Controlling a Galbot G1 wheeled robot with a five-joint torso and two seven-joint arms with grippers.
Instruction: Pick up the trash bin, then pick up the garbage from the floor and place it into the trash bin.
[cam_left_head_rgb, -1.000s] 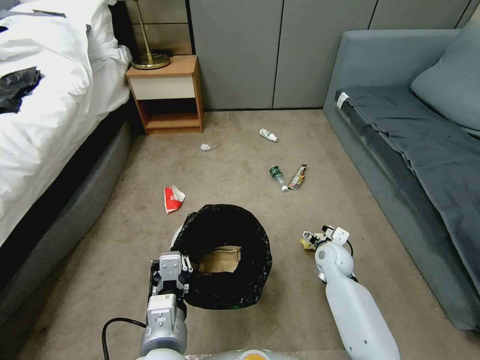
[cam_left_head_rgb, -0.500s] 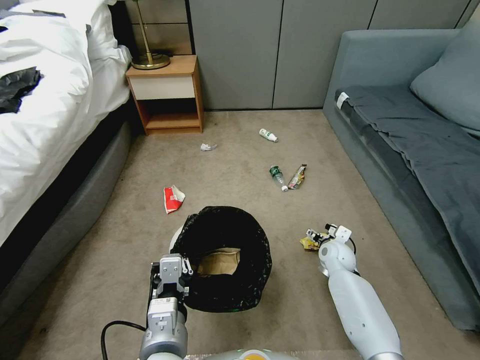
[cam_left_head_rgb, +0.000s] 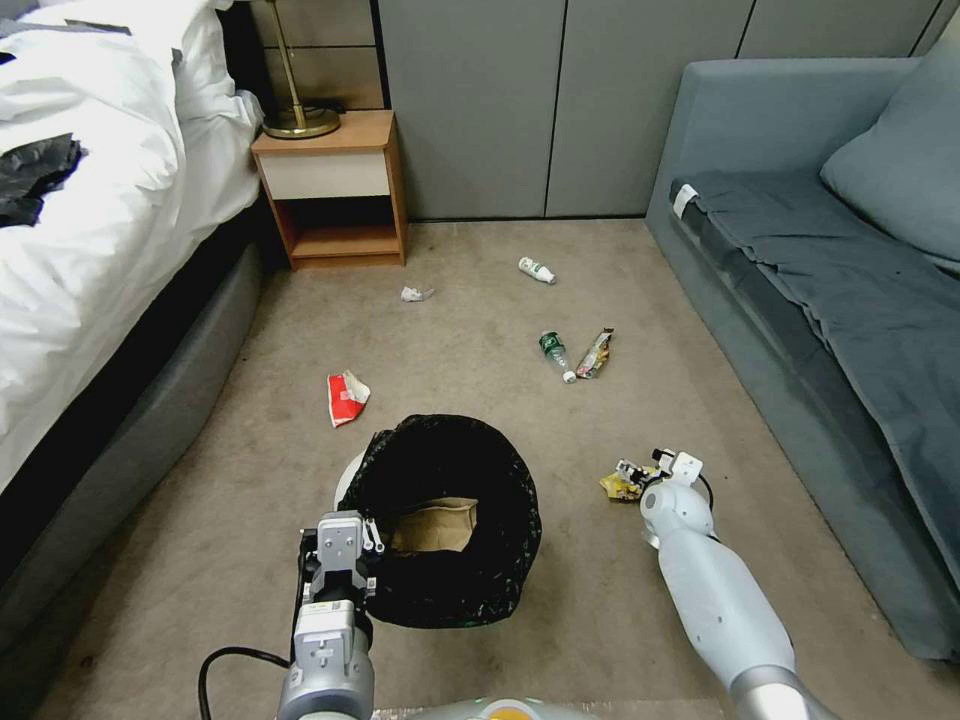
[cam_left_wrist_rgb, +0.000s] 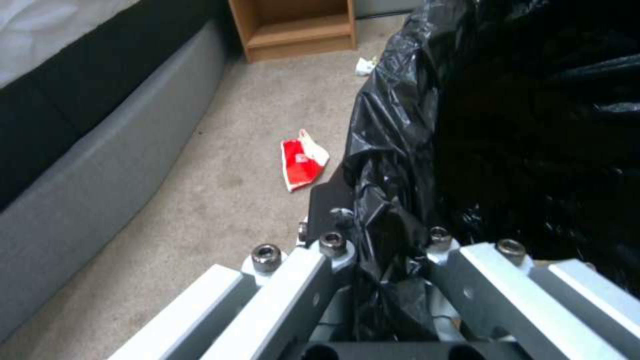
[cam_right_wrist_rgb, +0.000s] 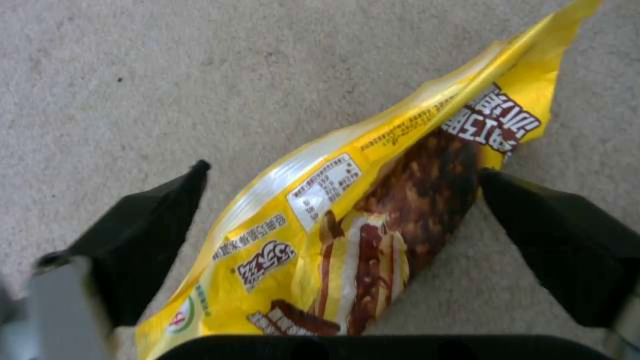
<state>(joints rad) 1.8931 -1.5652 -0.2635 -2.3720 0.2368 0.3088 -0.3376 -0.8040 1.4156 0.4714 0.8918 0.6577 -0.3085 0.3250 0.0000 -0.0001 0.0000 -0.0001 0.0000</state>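
The trash bin (cam_left_head_rgb: 450, 600), white with a black liner, hangs tilted in front of me, and a brown paper bag (cam_left_head_rgb: 435, 525) lies inside it. My left gripper (cam_left_head_rgb: 352, 555) is shut on the bin's left rim; in the left wrist view my left gripper (cam_left_wrist_rgb: 387, 250) pinches the liner (cam_left_wrist_rgb: 507, 125). My right gripper (cam_left_head_rgb: 632, 478) is low over a yellow snack wrapper (cam_left_head_rgb: 612, 486) on the floor (cam_left_head_rgb: 200, 520). In the right wrist view my right gripper (cam_right_wrist_rgb: 341, 170) is open, its black fingers (cam_right_wrist_rgb: 147, 220) on either side of the wrapper (cam_right_wrist_rgb: 347, 225).
More garbage lies farther off: a red-white packet (cam_left_head_rgb: 346, 397), a green-labelled bottle (cam_left_head_rgb: 556, 355), a brown wrapper (cam_left_head_rgb: 595, 353), a small bottle (cam_left_head_rgb: 536, 270) and a tissue (cam_left_head_rgb: 415, 294). A bed (cam_left_head_rgb: 90, 230) lines the left, a nightstand (cam_left_head_rgb: 335, 190) the back, a sofa (cam_left_head_rgb: 830, 300) the right.
The bin and my left gripper have drifted slightly toward me. The right arm has shifted a little to the right, with its gripper still over the yellow wrapper.
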